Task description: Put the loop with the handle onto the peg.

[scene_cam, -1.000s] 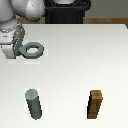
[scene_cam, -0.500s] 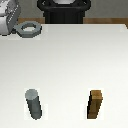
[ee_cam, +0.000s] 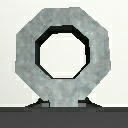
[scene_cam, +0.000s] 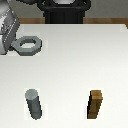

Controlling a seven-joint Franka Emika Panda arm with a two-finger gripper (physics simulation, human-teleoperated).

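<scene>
Hand [scene_cam: 10, 42] pinching loop's handle; loop [scene_cam: 26, 45] held level above tabletop [scene_cam: 75, 60]. Peg [scene_cam: 34, 104] upright, well apart, toward 7 o'clock in exterior view.

1. The loop with the handle [scene_cam: 26, 45] is a flat grey ring with a faceted, eight-sided outer edge and an eight-sided hole; it sits in the upper left of the exterior view, lying roughly level. In the wrist view the loop [ee_cam: 62, 52] fills most of the frame, its hole open and white inside
2. The peg [scene_cam: 34, 104] is a dark grey round cylinder, upright, in the lower left of the exterior view, well apart from the loop
</scene>
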